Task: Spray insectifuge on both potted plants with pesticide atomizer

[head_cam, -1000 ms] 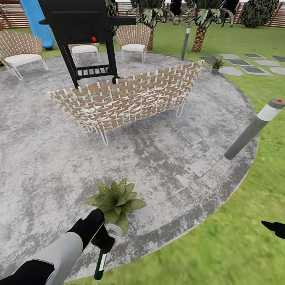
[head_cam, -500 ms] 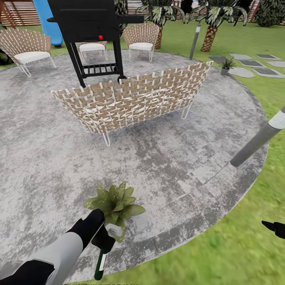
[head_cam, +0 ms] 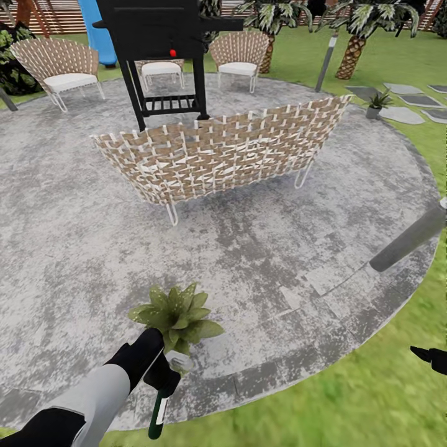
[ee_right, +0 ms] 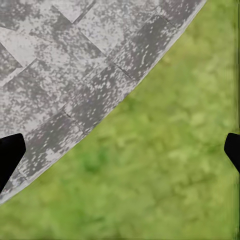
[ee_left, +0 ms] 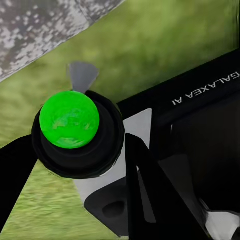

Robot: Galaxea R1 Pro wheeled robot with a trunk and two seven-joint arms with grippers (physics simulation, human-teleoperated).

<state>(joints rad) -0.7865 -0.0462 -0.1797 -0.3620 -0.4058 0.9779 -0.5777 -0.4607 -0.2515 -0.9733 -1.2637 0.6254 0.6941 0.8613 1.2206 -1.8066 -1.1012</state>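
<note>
My left gripper [head_cam: 162,376] is shut on the pesticide atomizer [head_cam: 158,412], whose slim dark green body with a pale label hangs below the fingers. In the left wrist view its round green end [ee_left: 69,120] sits between the black fingers [ee_left: 145,185]. Its trigger head shows in front of the leaves. The near potted plant [head_cam: 177,313], a low green rosette, stands on the patio just beyond that gripper, its leaves touching the hand. The other potted plant [head_cam: 376,102] is far off at the back right by the stepping slabs. My right gripper [ee_right: 120,152] is open and empty over the patio's edge.
A woven sofa [head_cam: 223,152] crosses the round grey patio [head_cam: 74,248], with a black grill [head_cam: 162,56] and woven chairs [head_cam: 59,65] behind it. A grey bollard lamp [head_cam: 410,239] leans in at the right. Lawn [head_cam: 347,397] borders the patio in front and to the right.
The whole view has shifted: sofa and grill slid right and slightly up, the lamp right and down, so the camera moved. Both arms keep their pose. The atomizer's white head still shows in front of the leaves.
</note>
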